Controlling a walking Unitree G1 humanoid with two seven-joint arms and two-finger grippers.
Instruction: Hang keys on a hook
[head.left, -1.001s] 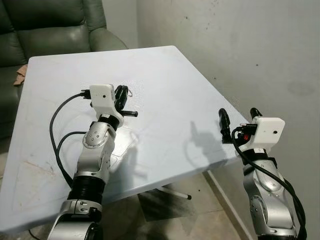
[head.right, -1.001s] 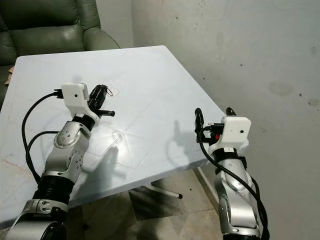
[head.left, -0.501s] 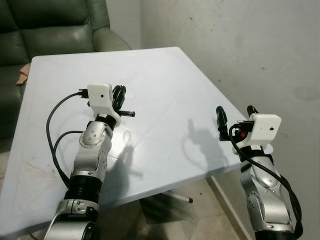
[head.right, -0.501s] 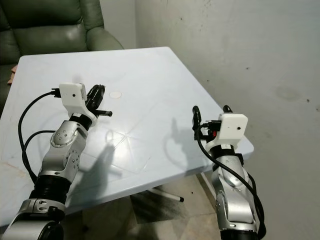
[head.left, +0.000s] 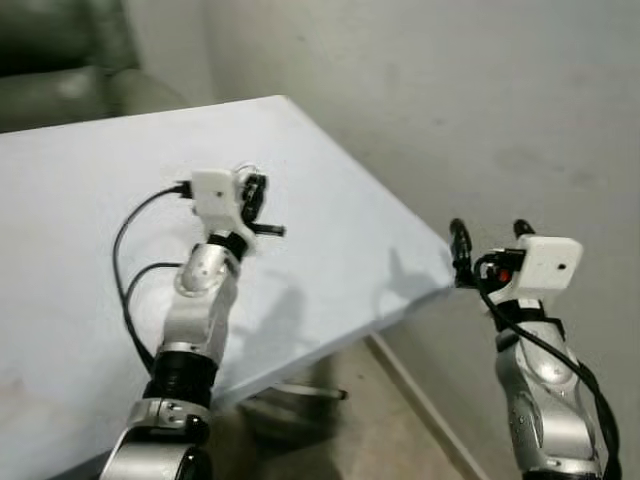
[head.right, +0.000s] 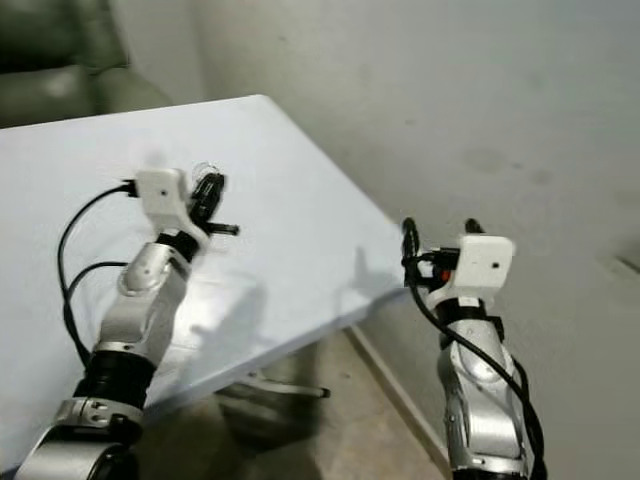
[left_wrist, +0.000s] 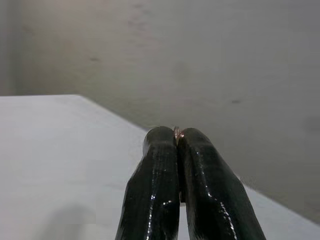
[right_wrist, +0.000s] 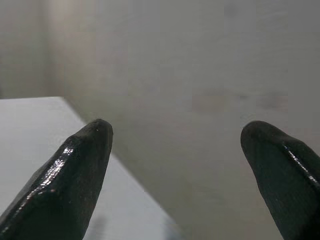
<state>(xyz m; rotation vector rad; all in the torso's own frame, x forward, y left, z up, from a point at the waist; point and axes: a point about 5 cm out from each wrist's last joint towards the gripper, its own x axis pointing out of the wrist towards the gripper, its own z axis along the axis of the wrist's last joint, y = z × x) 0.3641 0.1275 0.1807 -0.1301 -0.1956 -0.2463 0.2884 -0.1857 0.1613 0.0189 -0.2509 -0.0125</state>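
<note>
Now | left gripper pinches keys at fingertips; right gripper spread wide

Left claw: two glossy black fingers pressed together along their length, a sliver of small coppery metal pinched at the tips, too small to identify. Behind them, the pale white flat-topped bench, its edge running diagonally against a plain grey wall.
</note>
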